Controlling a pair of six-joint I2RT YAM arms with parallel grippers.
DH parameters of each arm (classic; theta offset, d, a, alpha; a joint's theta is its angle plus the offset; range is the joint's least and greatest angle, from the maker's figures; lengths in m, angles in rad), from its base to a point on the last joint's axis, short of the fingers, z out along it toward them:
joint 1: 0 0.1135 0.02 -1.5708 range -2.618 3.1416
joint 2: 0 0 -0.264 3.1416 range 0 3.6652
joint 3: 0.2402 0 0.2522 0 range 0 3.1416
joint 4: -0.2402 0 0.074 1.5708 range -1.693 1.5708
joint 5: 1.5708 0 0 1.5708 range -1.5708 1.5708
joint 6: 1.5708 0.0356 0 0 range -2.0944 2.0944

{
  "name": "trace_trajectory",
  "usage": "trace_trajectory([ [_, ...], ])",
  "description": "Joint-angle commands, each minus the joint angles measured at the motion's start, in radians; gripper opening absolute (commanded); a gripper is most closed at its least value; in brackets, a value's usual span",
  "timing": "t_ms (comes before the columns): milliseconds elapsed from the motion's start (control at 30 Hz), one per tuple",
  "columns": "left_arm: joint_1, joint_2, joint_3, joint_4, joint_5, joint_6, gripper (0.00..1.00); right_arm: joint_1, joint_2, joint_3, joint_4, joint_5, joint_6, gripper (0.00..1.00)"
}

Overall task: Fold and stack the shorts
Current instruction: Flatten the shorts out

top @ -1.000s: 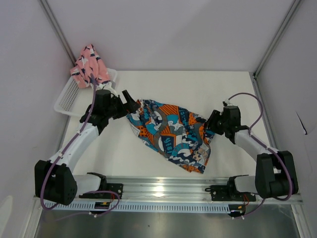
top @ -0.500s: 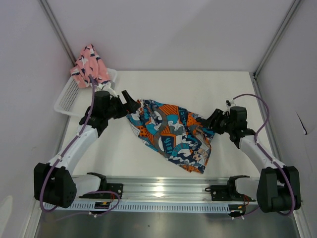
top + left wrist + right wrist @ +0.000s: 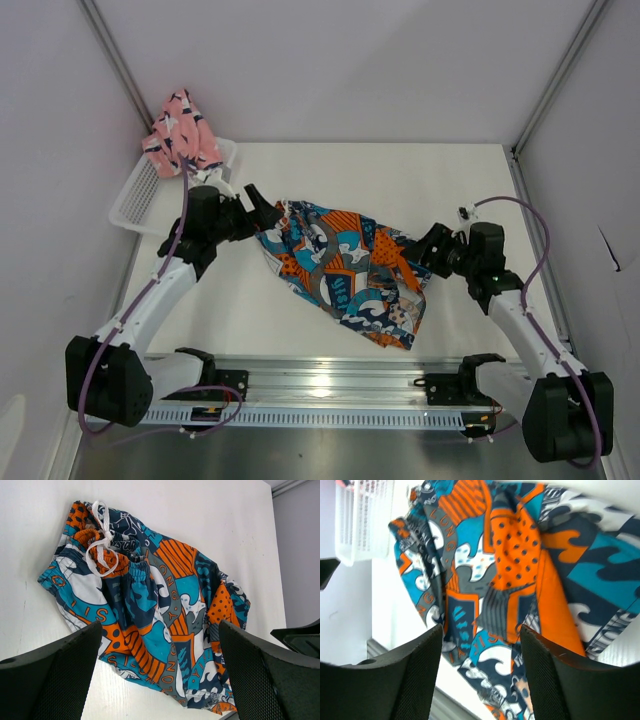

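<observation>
The printed blue, orange, white and grey shorts (image 3: 345,265) lie spread and rumpled on the white table, waistband and white drawstring (image 3: 100,545) toward the left arm. My left gripper (image 3: 262,213) hovers open at their left edge; in the left wrist view its gripper (image 3: 160,675) frames the cloth without touching it. My right gripper (image 3: 428,252) is open at the right edge, and the right wrist view shows its gripper (image 3: 480,675) above the fabric (image 3: 510,580), nothing pinched. The pink shorts (image 3: 180,135) sit bunched on the basket.
The white mesh basket (image 3: 140,195) stands at the far left corner against the wall and shows in the right wrist view too (image 3: 362,520). Grey walls close in on the left, back and right. A metal rail (image 3: 330,385) runs along the near edge.
My right arm has drawn back to the right and toward the near edge, and its jaws have widened. The left arm and the printed shorts have hardly moved.
</observation>
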Motion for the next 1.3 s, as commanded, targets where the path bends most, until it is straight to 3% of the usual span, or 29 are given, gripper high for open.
trace_trajectory([
  [0, 0.006, -0.038, -0.012, 0.041, 0.01, -0.014, 0.99, 0.039, -0.072, -0.01, -0.046, -0.012, 0.056, 0.68],
  [133, 0.006, -0.045, -0.024, 0.051, 0.011, -0.02, 0.99, 0.114, -0.122, -0.046, -0.071, 0.049, 0.18, 0.7],
  [367, 0.006, -0.059, -0.042, 0.071, 0.01, -0.04, 0.99, 0.272, -0.239, -0.187, -0.019, 0.3, 0.435, 0.64],
  [533, 0.006, -0.073, -0.049, 0.067, 0.01, -0.044, 0.99, 0.309, -0.236, -0.257, 0.042, 0.405, 0.571, 0.6],
  [867, 0.006, -0.082, -0.053, 0.069, 0.011, -0.044, 0.99, 0.323, -0.147, -0.282, 0.115, 0.566, 0.633, 0.56],
  [1267, 0.006, -0.078, -0.053, 0.078, 0.018, -0.047, 0.99, 0.335, -0.003, -0.293, 0.3, 0.593, 0.739, 0.54],
])
